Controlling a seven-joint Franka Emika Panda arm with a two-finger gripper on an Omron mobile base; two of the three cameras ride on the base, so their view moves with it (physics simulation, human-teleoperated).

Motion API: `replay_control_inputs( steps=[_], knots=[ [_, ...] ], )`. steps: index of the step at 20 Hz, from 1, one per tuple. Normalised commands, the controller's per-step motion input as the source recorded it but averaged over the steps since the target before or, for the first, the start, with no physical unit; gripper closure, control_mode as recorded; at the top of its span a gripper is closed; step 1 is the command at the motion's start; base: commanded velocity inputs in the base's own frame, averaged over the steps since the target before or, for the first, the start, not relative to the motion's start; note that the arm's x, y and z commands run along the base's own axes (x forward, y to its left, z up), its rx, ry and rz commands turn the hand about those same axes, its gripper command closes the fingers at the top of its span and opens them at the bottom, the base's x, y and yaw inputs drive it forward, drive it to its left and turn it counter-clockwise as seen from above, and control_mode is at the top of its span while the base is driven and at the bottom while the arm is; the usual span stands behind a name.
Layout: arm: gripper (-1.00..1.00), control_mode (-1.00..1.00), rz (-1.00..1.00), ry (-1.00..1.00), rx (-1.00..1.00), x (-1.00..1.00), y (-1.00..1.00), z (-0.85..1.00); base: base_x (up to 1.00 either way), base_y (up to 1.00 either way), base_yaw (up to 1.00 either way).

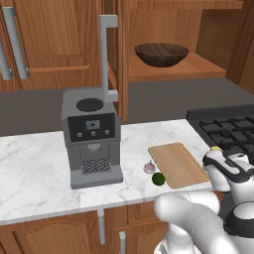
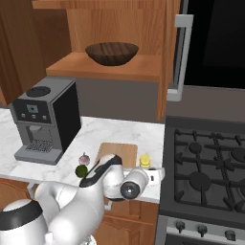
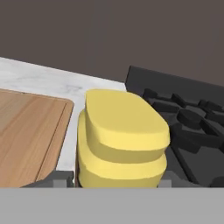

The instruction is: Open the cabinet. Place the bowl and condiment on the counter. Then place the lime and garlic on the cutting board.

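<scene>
The cabinet (image 1: 105,54) stands open, and the dark wooden bowl (image 1: 161,53) (image 2: 112,52) sits on its lower shelf. The yellow condiment (image 3: 122,140) (image 2: 144,160) is upright at the counter (image 1: 34,168) edge, between the cutting board (image 1: 177,163) (image 3: 26,135) and the hob. My gripper (image 3: 116,181) (image 2: 146,168) is low at that spot, its fingers close against both sides of the bottle. The lime (image 1: 158,178) (image 2: 81,170) and the garlic (image 1: 149,167) (image 2: 84,158) lie on the marble just left of the board.
A grey coffee machine (image 1: 91,134) (image 2: 45,119) stands on the counter's left part. The black gas hob (image 1: 228,129) (image 2: 210,162) borders the counter on the right. My white arm crosses the counter's front edge below the board.
</scene>
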Motion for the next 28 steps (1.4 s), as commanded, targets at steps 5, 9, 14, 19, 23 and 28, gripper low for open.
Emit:
replay_control_inputs(
  steps=[5,9,14,19,23,28],
  knots=[
    [1.00,-1.00,0.00,0.00,0.00,0.06,-0.03,-0.37,0.00,0.00,0.00],
    [-1.00,-1.00,0.00,-0.01,0.00,0.00,0.09,0.03,0.00,0.00,0.00],
    [-1.00,-1.00,0.00,0.00,0.00,-0.20,0.07,0.29,0.00,0.00,0.00],
    [-1.00,-1.00,0.00,0.00,-0.02,-0.34,0.00,1.00,0.00,0.00,0.00],
    [-1.00,-1.00,0.00,0.01,0.00,-0.32,0.19,0.92,0.00,0.00,0.00],
    [-1.00,-1.00,0.08,0.03,-0.09,-0.17,0.71,0.69,0.00,0.00,0.00]
  ],
)
